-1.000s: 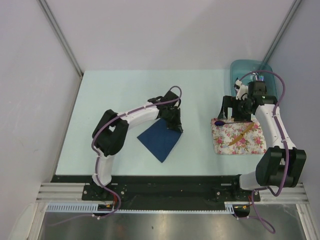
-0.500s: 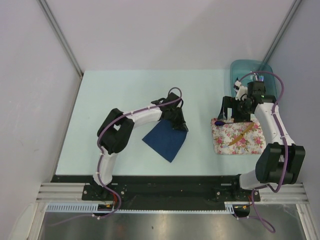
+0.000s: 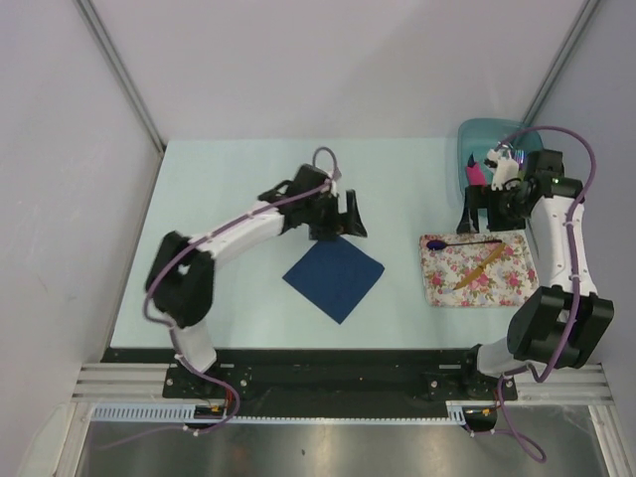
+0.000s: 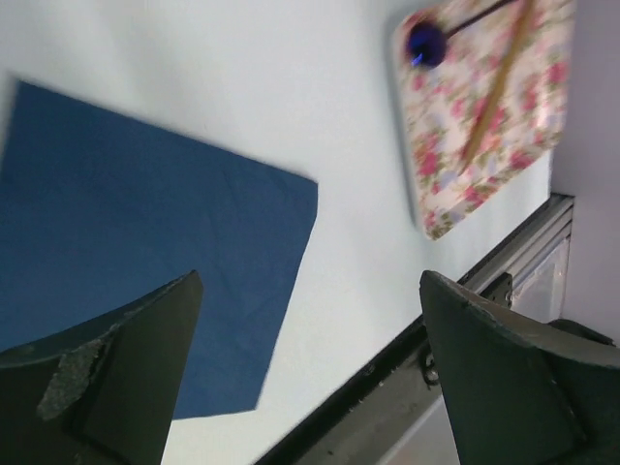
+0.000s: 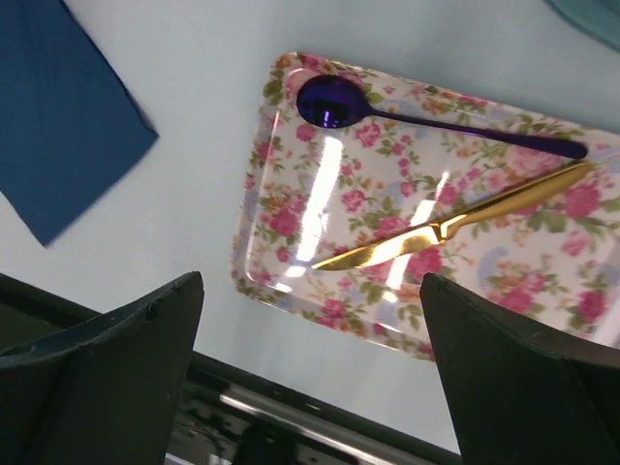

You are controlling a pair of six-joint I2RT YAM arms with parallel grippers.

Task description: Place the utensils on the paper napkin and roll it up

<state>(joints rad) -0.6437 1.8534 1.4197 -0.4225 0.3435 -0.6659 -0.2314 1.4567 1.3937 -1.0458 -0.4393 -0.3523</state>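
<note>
- At centre frame the paper napkin (image 3: pixel 334 279) lay flat; our left gripper (image 4: pixel 310 281) hung nearby, jaws apart, empty.
- Rightward, knife (image 5: pixel 446 231) and spoon (image 5: pixel 436 122) lay on a floral tray (image 5: pixel 254 208) by our right gripper (image 5: pixel 312 279), equally agape.
- We judged: straddle one handle squarely.

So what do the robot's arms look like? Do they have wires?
Two white arms with chunky black joints: the left arm and the right arm. A purple cable loops along each one. The left gripper and right gripper are black, with dark wedge-shaped fingers.
</note>
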